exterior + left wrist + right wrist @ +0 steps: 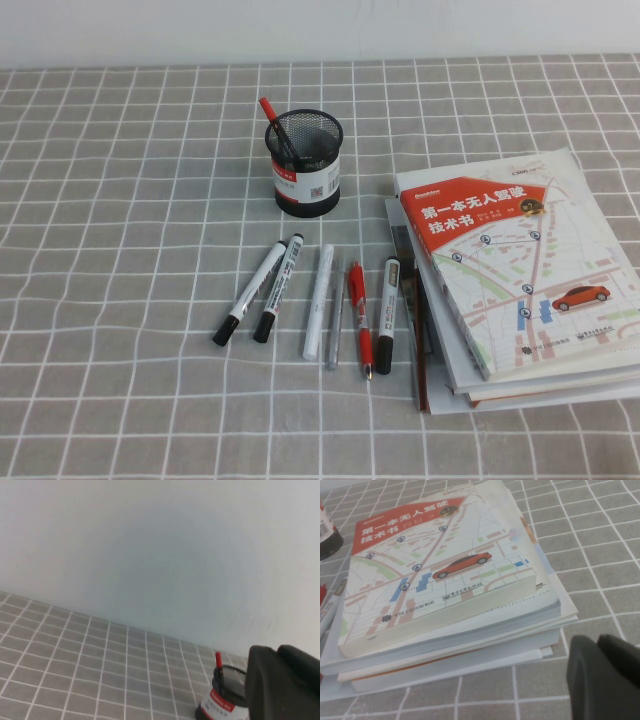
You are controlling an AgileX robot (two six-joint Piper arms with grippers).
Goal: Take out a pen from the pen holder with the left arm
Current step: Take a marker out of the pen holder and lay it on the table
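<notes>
One pen left to take: a red pen is stood in the black mesh pen holder. It is leaned on the rim, so its tip rises clear of the mesh and can be gripped.
Six pens already out: a row of pens is laid flat on the checked tablecloth just in front of the pen holder. They are kept side by side and apart, judged so that none is covered.
Books: a stack of books is set to the right of the pen holder, clear of a left-side approach.
Left gripper: the left gripper is closed and empty, held well apart from the pen holder, which is seen ahead of it.
Left arm pose: the arm is absent from the high view. It is judged raised and drawn back, tilted towards the wall.
Right gripper: the right gripper is held low beside the books, on the side away from the pen holder, and is judged parked.
</notes>
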